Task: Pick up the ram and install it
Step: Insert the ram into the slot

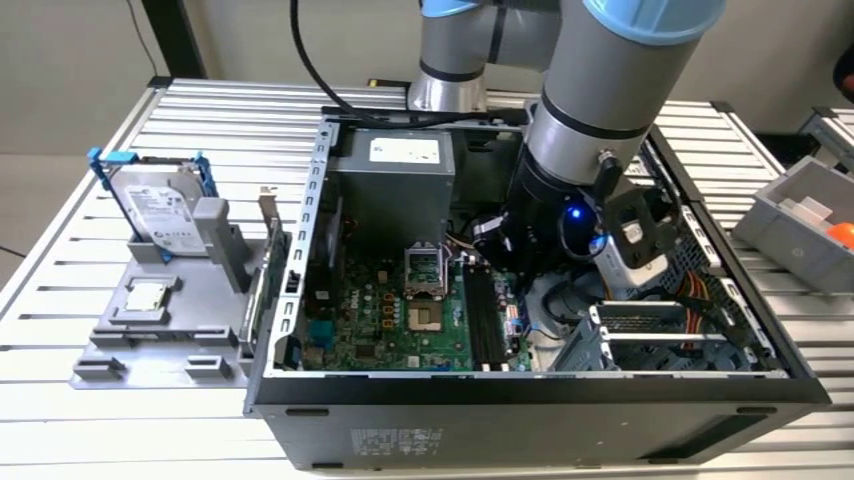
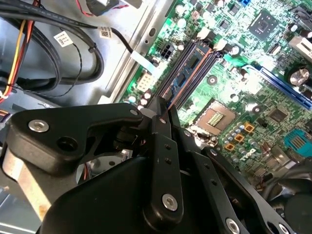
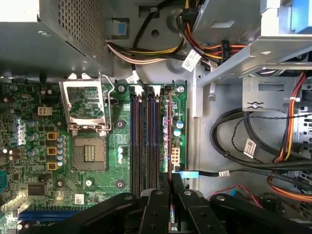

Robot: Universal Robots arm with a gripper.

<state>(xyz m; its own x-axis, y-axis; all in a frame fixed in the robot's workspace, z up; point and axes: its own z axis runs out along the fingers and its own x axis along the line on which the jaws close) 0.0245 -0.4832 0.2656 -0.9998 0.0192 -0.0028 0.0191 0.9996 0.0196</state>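
The ram [image 3: 169, 136] is a thin dark stick seen edge-on in the first wrist view, standing along the outermost of the long black slots [image 3: 144, 141] on the green motherboard [image 1: 387, 320]. The second wrist view shows the ram's bluish face [image 2: 191, 66] with small chips. My gripper [image 3: 170, 181] is shut on the ram's middle, its black fingers [image 2: 161, 122] meeting at the stick. Whether the ram is seated in the slot I cannot tell. In the exterior view the arm [image 1: 574, 180] reaches down into the open computer case on the exterior view's right of the board.
A CPU socket [image 3: 87, 153] with its open metal frame lies beside the slots. Cable bundles [image 3: 253, 141] and a metal drive cage [image 1: 654, 325] crowd the other side. The power supply [image 1: 394, 190] sits at the back. A hard drive [image 1: 160, 210] stands outside the case.
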